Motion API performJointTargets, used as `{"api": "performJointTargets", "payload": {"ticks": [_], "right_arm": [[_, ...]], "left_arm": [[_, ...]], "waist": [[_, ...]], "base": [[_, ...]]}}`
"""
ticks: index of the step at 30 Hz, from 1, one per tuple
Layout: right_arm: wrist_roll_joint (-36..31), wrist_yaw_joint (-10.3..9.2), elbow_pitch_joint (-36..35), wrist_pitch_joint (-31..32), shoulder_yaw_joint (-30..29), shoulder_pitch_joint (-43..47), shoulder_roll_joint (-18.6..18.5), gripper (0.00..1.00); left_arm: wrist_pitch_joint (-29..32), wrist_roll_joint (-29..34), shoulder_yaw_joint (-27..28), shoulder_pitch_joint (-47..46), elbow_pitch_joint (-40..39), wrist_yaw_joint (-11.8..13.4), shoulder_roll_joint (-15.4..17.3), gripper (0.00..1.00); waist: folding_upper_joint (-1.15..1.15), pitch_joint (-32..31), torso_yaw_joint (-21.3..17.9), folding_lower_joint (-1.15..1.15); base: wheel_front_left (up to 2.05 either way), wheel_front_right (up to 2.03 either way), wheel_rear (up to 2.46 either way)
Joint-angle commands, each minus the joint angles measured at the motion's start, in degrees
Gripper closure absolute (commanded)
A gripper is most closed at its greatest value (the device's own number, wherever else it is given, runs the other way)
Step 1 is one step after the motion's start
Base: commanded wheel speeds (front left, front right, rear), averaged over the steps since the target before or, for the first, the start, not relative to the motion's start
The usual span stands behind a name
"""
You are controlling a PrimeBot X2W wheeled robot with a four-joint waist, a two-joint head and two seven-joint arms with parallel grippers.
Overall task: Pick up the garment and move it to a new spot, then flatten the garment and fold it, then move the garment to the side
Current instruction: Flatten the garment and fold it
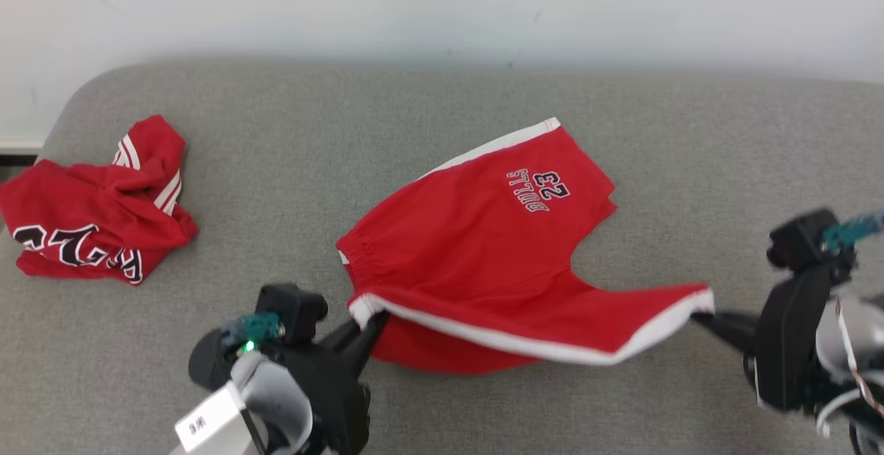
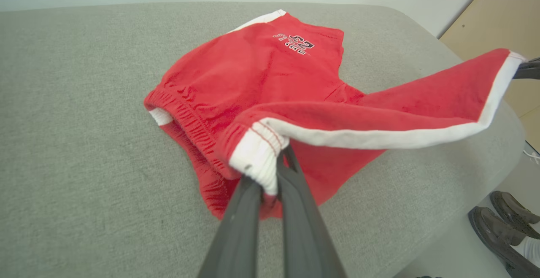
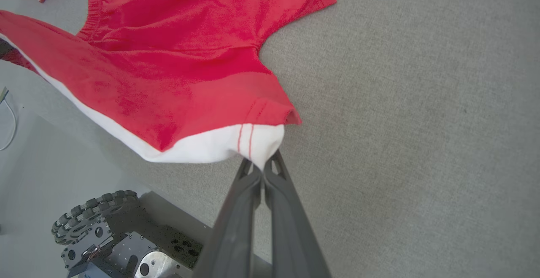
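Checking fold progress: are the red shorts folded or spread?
Spread: the shorts show both legs apart, near edge raised between left gripper and right gripper.

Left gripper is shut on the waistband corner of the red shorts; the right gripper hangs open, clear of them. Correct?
No: the right gripper is shut too, pinching the white hem corner of the red shorts, as the right wrist view shows. The left gripper is shut on the waistband corner.
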Motion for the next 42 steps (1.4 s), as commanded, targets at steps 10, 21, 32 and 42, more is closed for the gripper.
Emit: {"api": "performJointTargets", "payload": {"ticks": [10,21,32,42], "right_arm": [[-4.5,-0.02,12.1,-5.5,6.8,-18.2,-6.5,1.0],[-10.8,-0.02,23.7,-14.8,16.5,-32.1,-8.2,1.0],[-13.7,-0.02,36.2,-22.8,25.4,-45.8,-7.4,1.0],[-13.4,-0.02,47.2,-28.6,30.1,-53.0,-5.4,1.0]], "left_arm": [[-3.2,-1.3,2.9,-8.4,5.0,-0.3,-4.8,1.0],[-5.5,-1.3,2.9,-13.3,9.3,-1.6,-8.0,1.0],[-6.0,-1.6,3.3,-19.3,14.6,-2.0,-11.4,1.0],[-6.9,-1.8,3.4,-23.6,20.4,-1.2,-14.1,1.0]], "waist": [[0.0,6.6,3.0,-0.01],[0.0,10.5,5.7,-0.01],[0.0,12.8,7.8,-0.01],[0.0,15.2,9.8,-0.01]], "base": [[0.0,0.0,0.0],[0.0,0.0,0.0],[0.0,0.0,0.0],[0.0,0.0,0.0]]}}
